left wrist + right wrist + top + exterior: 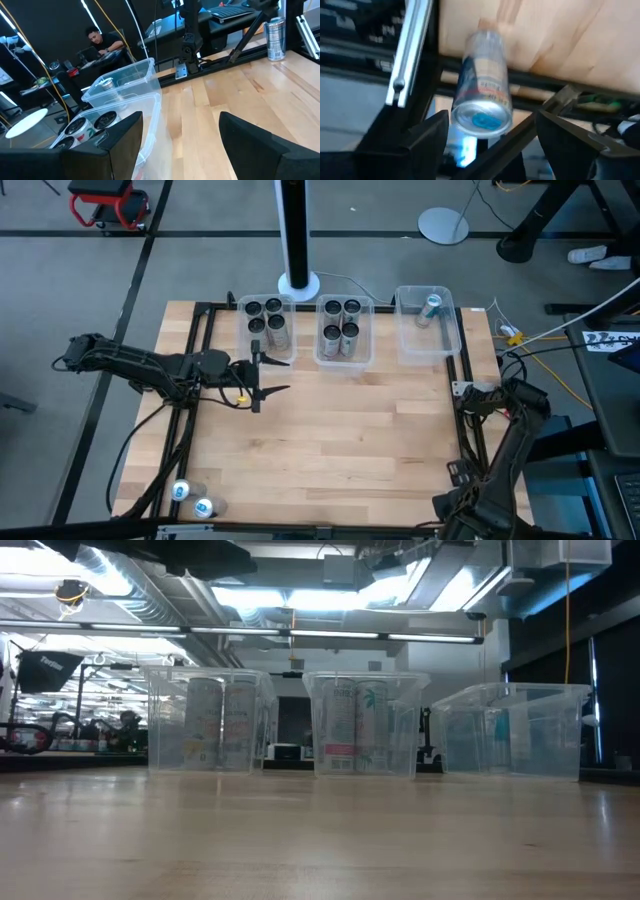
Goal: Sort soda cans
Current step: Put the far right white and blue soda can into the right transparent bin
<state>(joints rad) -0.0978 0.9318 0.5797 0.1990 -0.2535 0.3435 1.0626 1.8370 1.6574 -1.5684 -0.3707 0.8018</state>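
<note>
Three clear bins stand along the far edge. The left bin and the middle bin hold upright dark-topped cans. The right bin holds one blue-topped can. Two more blue-topped cans sit at the near left corner. My left gripper is open and empty, just in front of the left bin. My right gripper hovers at the table's right edge, open. Its fingers are still above a blue-tabbed can, which stands upright there. My right gripper comes at the can's top end from above. Neither finger touches the can yet. The can's base is on the table's right edge.
Black frame rails run along the table's left and right sides. A white pole base stands behind the bins. The wooden middle of the table is bare. A person sits beyond the table.
</note>
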